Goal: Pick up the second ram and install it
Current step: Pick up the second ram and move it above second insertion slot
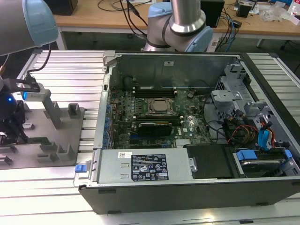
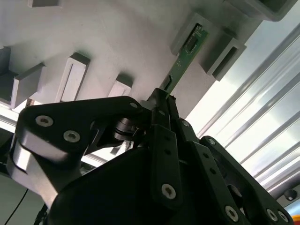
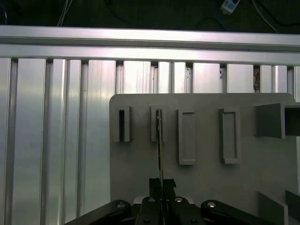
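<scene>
A thin green circuit-board stick (image 2: 187, 51) with dark components stands out against a plain grey plastic holder plate (image 3: 206, 187) and the matte black metal gripper (image 2: 161, 96). The ribbed silver aluminium table (image 3: 56, 140) gleams in bright stripes. The open black computer case (image 1: 211, 194) shows a green motherboard (image 1: 121, 105) and a blue plastic latch (image 1: 81, 167).

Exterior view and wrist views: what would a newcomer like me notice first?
The big open computer case sits in the middle of the exterior view, its silver socket laid bare. In the second wrist view, the black pincer pinches a thin green ram whose far end stands in a slot of the grey holder.
</scene>
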